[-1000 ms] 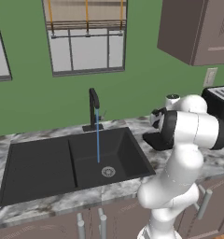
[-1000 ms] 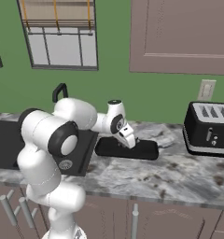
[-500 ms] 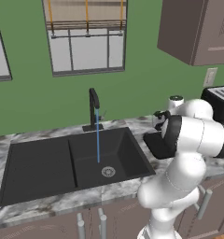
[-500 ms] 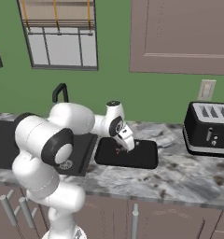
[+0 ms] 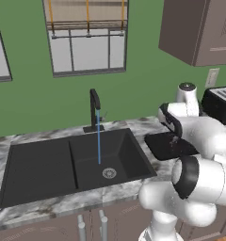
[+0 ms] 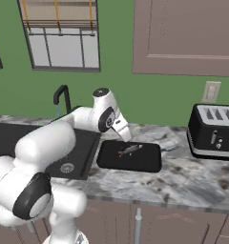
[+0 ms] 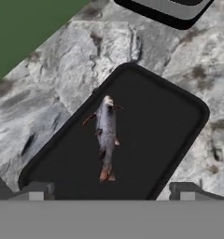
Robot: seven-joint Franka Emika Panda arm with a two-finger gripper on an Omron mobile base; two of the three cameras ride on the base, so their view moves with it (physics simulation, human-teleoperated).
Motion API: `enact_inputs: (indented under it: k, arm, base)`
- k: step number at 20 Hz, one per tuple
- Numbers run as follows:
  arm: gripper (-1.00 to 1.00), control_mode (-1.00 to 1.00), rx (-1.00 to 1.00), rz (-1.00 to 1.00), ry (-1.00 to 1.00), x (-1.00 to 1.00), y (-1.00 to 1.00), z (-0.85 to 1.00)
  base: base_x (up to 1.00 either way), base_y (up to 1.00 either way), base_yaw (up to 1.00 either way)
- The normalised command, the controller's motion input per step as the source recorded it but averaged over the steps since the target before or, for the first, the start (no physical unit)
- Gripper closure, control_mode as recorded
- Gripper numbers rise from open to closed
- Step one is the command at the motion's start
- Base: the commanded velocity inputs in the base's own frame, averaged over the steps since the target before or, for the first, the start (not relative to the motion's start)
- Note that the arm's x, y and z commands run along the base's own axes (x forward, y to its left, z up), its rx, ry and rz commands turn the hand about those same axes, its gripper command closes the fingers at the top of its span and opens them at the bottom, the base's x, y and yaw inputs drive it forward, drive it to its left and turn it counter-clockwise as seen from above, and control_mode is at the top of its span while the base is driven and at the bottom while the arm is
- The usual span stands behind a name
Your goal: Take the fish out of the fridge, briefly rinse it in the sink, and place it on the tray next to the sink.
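The slim silvery-grey fish (image 7: 106, 135) lies flat on the black tray (image 7: 163, 126), free of the fingers, its tail toward my hand. My gripper (image 7: 111, 193) hovers above the tray's near end, open, fingertips (image 7: 37, 191) wide apart with nothing between them. From the right base view the fish (image 6: 130, 149) rests mid-tray (image 6: 146, 163), and the gripper (image 6: 127, 139) hangs just above its left part. The black double sink (image 5: 39, 164) lies left of the tray (image 5: 162, 147), and its tap (image 5: 93, 110) is running a thin blue stream. The fridge is out of view.
A black slotted toaster (image 6: 216, 131) stands on the marble counter (image 6: 192, 181) right of the tray. The green wall with windows runs behind, and a brown upper cabinet (image 6: 183, 35) hangs above. My own arm crosses the sink's right edge.
My hand has lifted off the tray and drawn back a little toward the sink. The fish stays lying on the tray. Water keeps running.
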Motion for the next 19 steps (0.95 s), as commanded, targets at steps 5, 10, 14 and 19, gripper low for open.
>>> enact_inputs:
  k: [5,10,14,19]
  arm:
    - [-1.00,-1.00,-0.18,0.00,-0.46,-0.99,0.51,0.97]
    - [-1.00,-1.00,-0.24,0.00,-0.66,-1.00,0.56,0.96]
    - [-1.00,-1.00,-0.31,0.01,-0.73,-1.00,0.63,0.79]
    - [-1.00,-1.00,-0.20,0.05,-0.26,-0.98,0.84,0.04]
  base:
    - [0.00,0.00,0.00]
    - [0.00,0.00,0.00]
    - [0.00,0.00,0.00]
    - [0.00,0.00,0.00]
